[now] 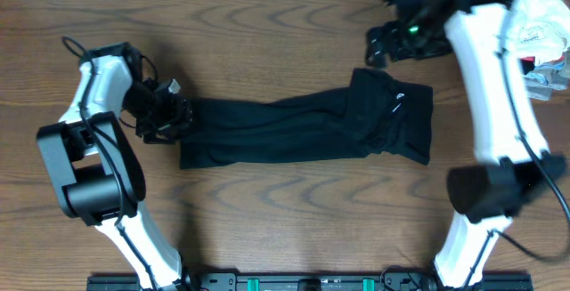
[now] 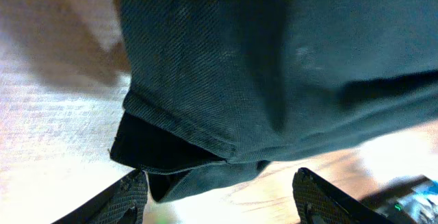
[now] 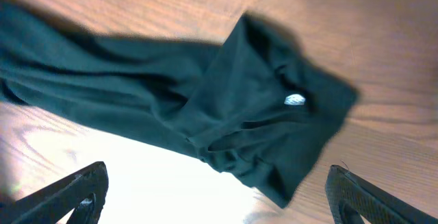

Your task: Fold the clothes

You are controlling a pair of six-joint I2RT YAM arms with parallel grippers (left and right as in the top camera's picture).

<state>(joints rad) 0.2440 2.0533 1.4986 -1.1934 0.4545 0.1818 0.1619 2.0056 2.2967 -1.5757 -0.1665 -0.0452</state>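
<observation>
Black T-shirt (image 1: pixel 294 131) bunched in strip mid-frame, white logo (image 1: pixel 400 95) at right end; L gripper (image 1: pixel 167 113) at left hem, jaws apart; R gripper (image 1: pixel 392 44) upper right, jaws apart

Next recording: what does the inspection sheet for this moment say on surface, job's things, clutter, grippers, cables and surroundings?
Surface: wooden table, bare grain around the garment.
Job's things: black T-shirt lying as a long rumpled band across the middle, white logo near its right end.
Clutter: heap of garments at the far right corner.
Grippers: left gripper at the shirt's left end, jaws open; right gripper beyond the shirt's far right corner, jaws open, empty.
Cables: black cable looping off the left arm; another along the right arm.
Surroundings: black rail along the near edge.
</observation>
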